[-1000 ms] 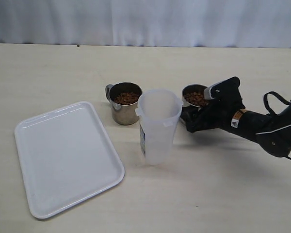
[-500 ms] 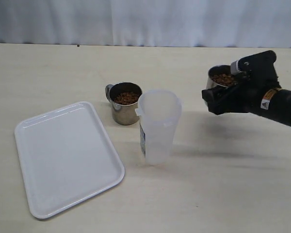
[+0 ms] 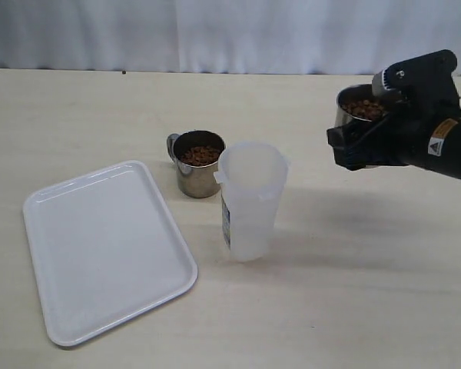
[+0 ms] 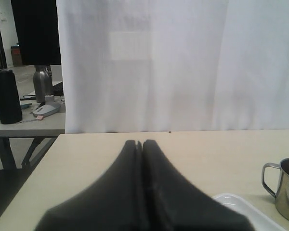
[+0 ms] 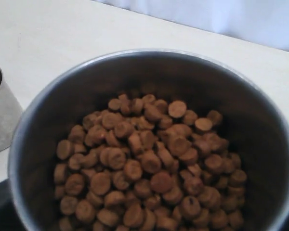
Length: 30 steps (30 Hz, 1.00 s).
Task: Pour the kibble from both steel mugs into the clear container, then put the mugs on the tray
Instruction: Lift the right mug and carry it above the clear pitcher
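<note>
Right gripper (image 3: 361, 137) clamped around a mug (image 3: 344, 115) of kibble (image 3: 363, 110), upright, held in the air well right of the container (image 3: 250, 201). Second mug (image 3: 197, 163), also holding kibble, stood on the table (image 3: 353, 277) just beside the container, near the tray (image 3: 104, 246). Left gripper (image 4: 141, 144) pressed together, empty.

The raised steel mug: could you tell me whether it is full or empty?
Partly full: kibble covers the mug's bottom, inner wall bare above.
</note>
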### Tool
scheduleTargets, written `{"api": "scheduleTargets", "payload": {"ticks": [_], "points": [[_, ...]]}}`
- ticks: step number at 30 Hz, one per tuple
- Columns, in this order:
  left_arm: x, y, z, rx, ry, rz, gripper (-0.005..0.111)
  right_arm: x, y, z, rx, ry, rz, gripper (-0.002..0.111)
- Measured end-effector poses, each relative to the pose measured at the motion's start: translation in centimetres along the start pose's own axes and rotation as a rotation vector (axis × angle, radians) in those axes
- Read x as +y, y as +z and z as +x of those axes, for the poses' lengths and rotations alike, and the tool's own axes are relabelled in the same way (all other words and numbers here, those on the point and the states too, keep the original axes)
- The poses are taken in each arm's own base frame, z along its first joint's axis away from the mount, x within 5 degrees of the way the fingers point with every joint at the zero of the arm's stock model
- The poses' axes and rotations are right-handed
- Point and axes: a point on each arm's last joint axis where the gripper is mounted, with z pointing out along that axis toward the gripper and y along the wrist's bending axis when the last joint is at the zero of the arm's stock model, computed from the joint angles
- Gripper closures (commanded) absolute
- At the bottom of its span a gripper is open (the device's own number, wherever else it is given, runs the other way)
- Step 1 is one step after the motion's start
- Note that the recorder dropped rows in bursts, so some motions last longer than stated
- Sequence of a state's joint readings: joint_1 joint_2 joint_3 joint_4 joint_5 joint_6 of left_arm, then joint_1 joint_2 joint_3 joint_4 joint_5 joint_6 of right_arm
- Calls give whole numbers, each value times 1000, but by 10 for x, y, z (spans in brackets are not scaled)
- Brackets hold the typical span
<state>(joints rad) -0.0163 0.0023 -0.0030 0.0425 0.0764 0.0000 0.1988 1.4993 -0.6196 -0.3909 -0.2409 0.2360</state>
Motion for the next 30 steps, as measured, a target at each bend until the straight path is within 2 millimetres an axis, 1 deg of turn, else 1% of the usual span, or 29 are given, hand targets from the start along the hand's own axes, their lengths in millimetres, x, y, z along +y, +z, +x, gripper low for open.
{"api": "scheduleTargets", "payload": {"ticks": [3, 5, 8, 9, 10, 11, 12, 13, 14, 15, 16, 18, 19, 21, 22, 25, 27, 28, 30], "points": [[0, 0, 0, 0, 0, 0, 107, 0, 0, 1, -7, 32, 2, 104], [0, 0, 0, 0, 0, 0, 107, -4, -1, 3, -34, 98, 12, 104], [0, 0, 0, 0, 0, 0, 107, -11, -6, 13, -131, 209, 16, 104], [0, 0, 0, 0, 0, 0, 107, -16, -11, 20, -186, 245, -24, 104], [0, 0, 0, 0, 0, 0, 107, -17, -13, 21, -202, 249, -55, 104], [0, 0, 0, 0, 0, 0, 107, -19, -19, 21, -244, 255, -171, 104], [0, 0, 0, 0, 0, 0, 107, -22, -22, 19, -261, 259, -220, 104], [0, 0, 0, 0, 0, 0, 107, -25, -27, 15, -277, 257, -318, 104], [0, 0, 0, 0, 0, 0, 107, -27, -29, 13, -265, 259, -364, 104], [0, 0, 0, 0, 0, 0, 107, -31, -29, 16, -199, 245, -355, 103], [0, 0, 0, 0, 0, 0, 107, -32, -29, 19, -167, 238, -333, 103], [0, 0, 0, 0, 0, 0, 107, -33, -28, 22, -73, 204, -220, 103], [0, 0, 0, 0, 0, 0, 107, -31, -29, 20, -41, 173, -173, 103], [0, 0, 0, 0, 0, 0, 107, -13, -35, 6, 15, 60, -69, 103], [0, 0, 0, 0, 0, 0, 107, -7, -37, 3, 25, 30, -51, 103], [0, 0, 0, 0, 0, 0, 107, 19, -43, -9, 41, -79, -20, 103], [0, 0, 0, 0, 0, 0, 107, 40, -45, -15, 44, -153, -33, 103], [0, 0, 0, 0, 0, 0, 107, 46, -46, -18, 46, -183, -32, 103], [0, 0, 0, 0, 0, 0, 107, 54, -47, -22, 42, -224, -30, 103]]}}
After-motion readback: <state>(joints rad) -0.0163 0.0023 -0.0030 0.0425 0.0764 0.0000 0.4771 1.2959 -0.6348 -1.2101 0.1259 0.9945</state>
